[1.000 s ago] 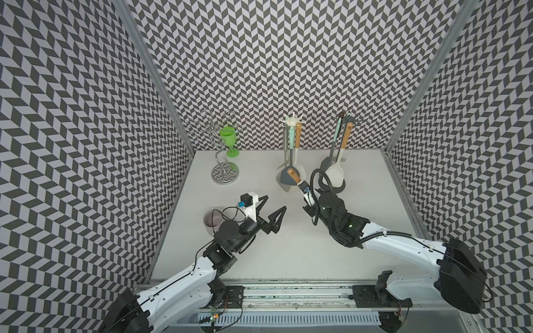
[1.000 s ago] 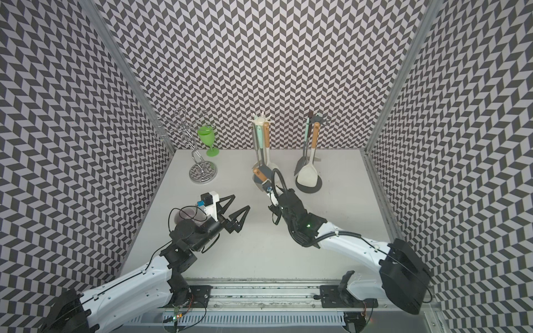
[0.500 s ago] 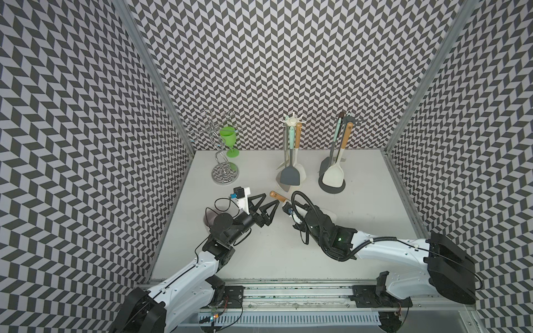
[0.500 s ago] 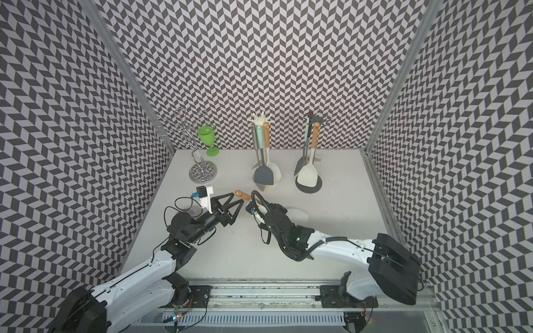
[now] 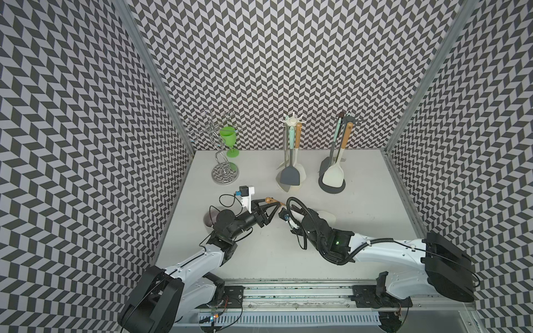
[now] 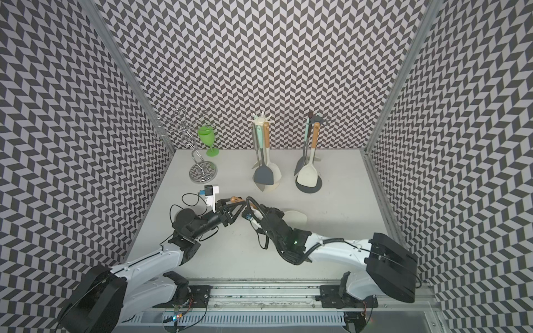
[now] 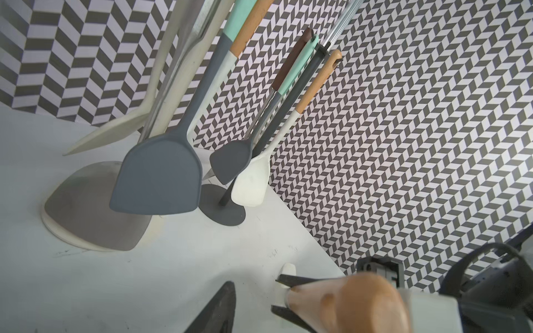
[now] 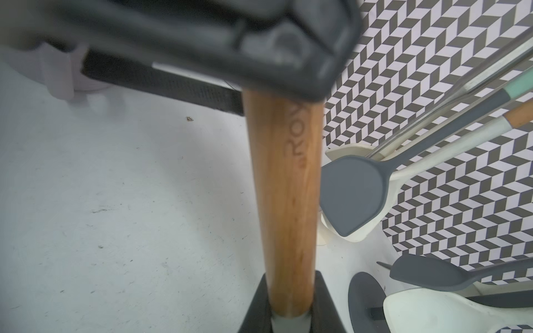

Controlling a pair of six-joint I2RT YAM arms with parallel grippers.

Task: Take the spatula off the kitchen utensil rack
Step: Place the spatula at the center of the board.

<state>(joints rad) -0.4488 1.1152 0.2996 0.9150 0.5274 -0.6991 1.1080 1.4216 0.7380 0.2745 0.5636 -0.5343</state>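
Pinching the spatula (image 5: 326,220) by its wooden handle in the right gripper (image 8: 288,305), clear of the rack (image 5: 298,186), just near of it over the table (image 5: 259,259), with blade to the right. Flanking the handle tip with the left gripper (image 5: 272,212), half spread; cannot tell whether gripping.

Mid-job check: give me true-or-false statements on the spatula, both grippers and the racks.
1. The wooden-handled spatula with the cream head hangs on a rack. False: it is held out over the white table.
2. The right gripper has its fingers shut on that handle. True.
3. The left gripper is at the handle's wooden end. True.
4. The green plastic goblet lies tipped over. False: it stands upright.
5. A grey spatula hangs on the cream utensil rack. True.
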